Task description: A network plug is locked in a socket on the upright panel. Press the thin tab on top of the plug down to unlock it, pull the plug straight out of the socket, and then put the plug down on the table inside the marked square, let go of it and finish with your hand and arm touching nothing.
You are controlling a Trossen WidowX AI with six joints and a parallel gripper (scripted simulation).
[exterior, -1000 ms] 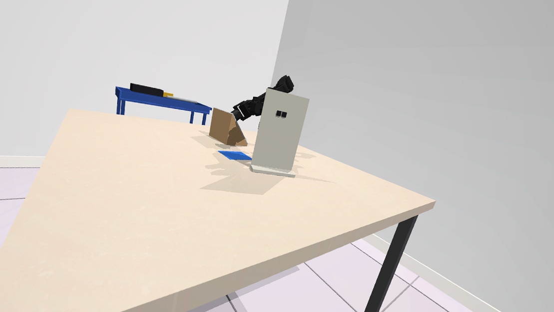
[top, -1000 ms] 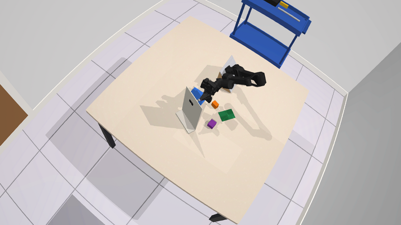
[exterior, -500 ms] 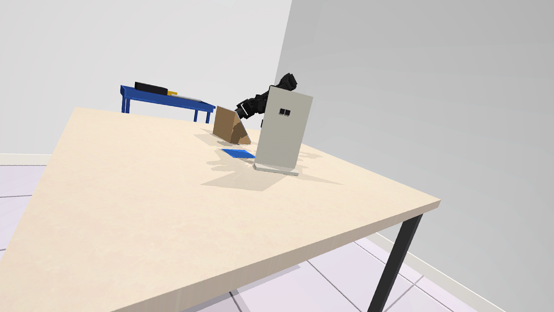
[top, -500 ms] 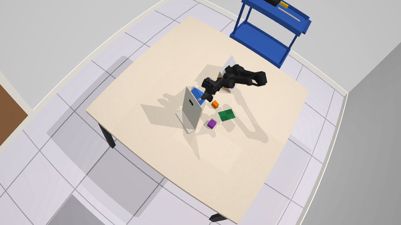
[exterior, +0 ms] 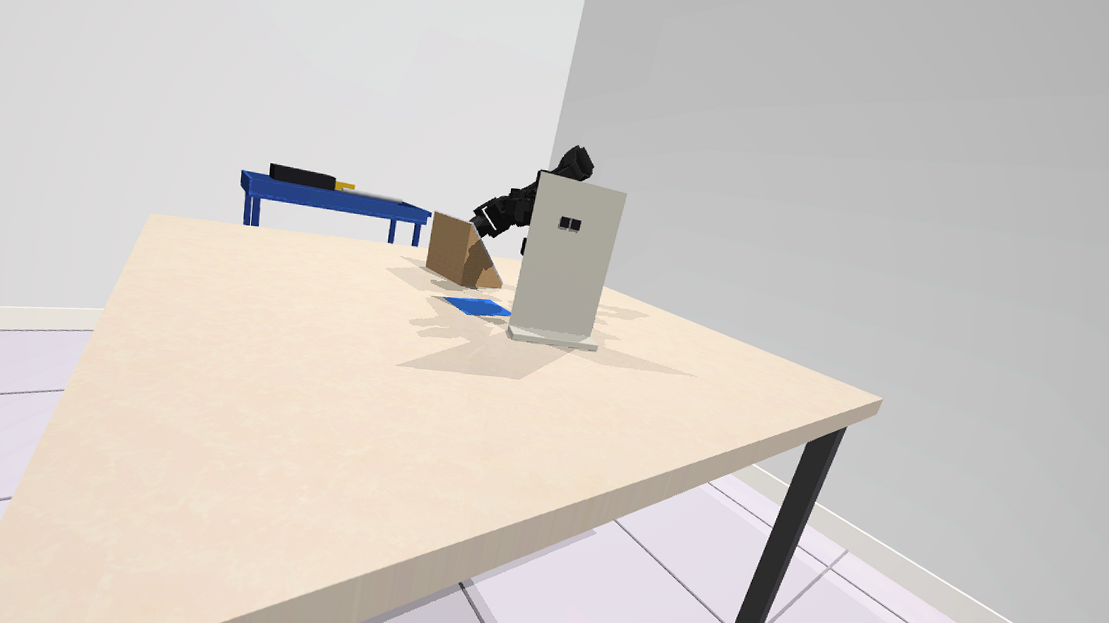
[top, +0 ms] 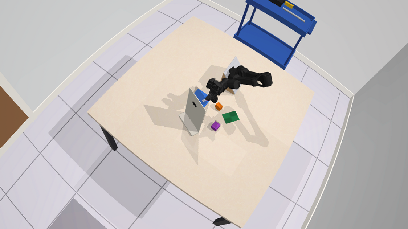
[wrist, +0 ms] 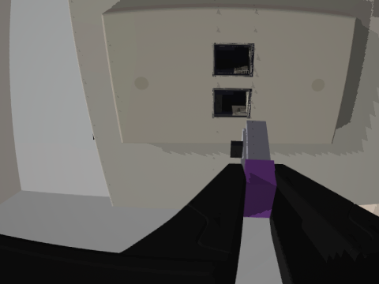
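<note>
From the top view, the claw (top: 209, 98) is seen just behind the panel (top: 195, 110), above the blue square (top: 204, 101); the arm (top: 246, 77) is folded at the elbow and reached forward and down, probably so the plug can be drawn straight back.

In the exterior view, the claw is hidden behind the panel; only the raised forearm (exterior: 514, 203) is shown.

From the wrist view, the claw is nearly closed on the plug (wrist: 258, 173), its grey nose clear of the sockets (wrist: 232, 102) ahead. The plug is judged already out; lowering onto the square remains.
</note>
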